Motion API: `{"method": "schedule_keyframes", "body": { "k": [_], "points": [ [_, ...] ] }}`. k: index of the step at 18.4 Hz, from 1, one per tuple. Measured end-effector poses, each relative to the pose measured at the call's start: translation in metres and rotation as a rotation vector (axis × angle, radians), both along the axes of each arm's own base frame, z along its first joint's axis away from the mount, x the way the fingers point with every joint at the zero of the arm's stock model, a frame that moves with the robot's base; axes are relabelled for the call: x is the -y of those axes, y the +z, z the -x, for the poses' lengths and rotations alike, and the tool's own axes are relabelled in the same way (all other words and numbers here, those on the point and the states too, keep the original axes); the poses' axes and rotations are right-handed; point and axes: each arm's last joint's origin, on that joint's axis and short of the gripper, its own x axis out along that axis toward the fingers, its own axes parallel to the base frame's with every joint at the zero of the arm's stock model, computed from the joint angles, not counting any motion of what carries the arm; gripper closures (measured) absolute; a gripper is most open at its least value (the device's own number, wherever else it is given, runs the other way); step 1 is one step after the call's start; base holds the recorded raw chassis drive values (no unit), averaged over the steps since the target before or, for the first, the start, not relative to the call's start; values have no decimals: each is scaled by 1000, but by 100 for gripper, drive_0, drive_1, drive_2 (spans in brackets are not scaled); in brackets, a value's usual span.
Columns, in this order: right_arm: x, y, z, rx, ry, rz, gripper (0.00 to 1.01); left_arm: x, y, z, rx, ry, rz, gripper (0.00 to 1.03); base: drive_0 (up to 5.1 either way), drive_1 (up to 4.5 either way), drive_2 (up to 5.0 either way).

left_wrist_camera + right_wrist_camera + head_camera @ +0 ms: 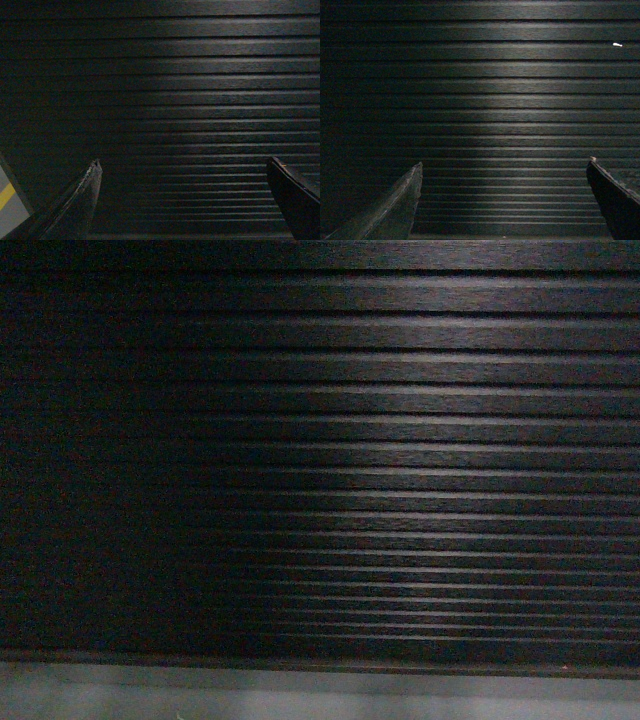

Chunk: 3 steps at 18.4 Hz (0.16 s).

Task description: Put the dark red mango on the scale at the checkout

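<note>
Facing a dark slatted panel (400, 440) that fills every view, we find neither the dark red mango nor the scale in any of the three pictures, so we cannot say which way the fruit lies from either arm, how its long axis runs, or which arm is nearer to it. Our left gripper (182, 200) stands wide apart, its two dark fingers (80, 200) at the lower corners of its wrist view with only the horizontal ribs of the panel between them; our right gripper (502, 200) is spread just as wide and holds nothing either. A strip of grey floor (300, 695) runs below the panel in the head view, and a patch of grey floor with a yellow line (6, 195) shows at the lower left of the left wrist view. A small white speck (617, 45) sits on the panel at the upper right of the right wrist view. In our judgement, whether the mango already rests on the scale or lies elsewhere is not settled here.
</note>
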Motion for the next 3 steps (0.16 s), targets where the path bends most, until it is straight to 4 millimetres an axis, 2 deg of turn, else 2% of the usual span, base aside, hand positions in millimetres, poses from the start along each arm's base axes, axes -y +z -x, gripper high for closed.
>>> {"method": "schedule_keyframes", "body": {
  "k": [3],
  "points": [
    [0, 0, 0, 0, 0, 0, 3, 0, 0, 0, 0, 0, 0, 5, 0, 0, 0]
  ]
}}
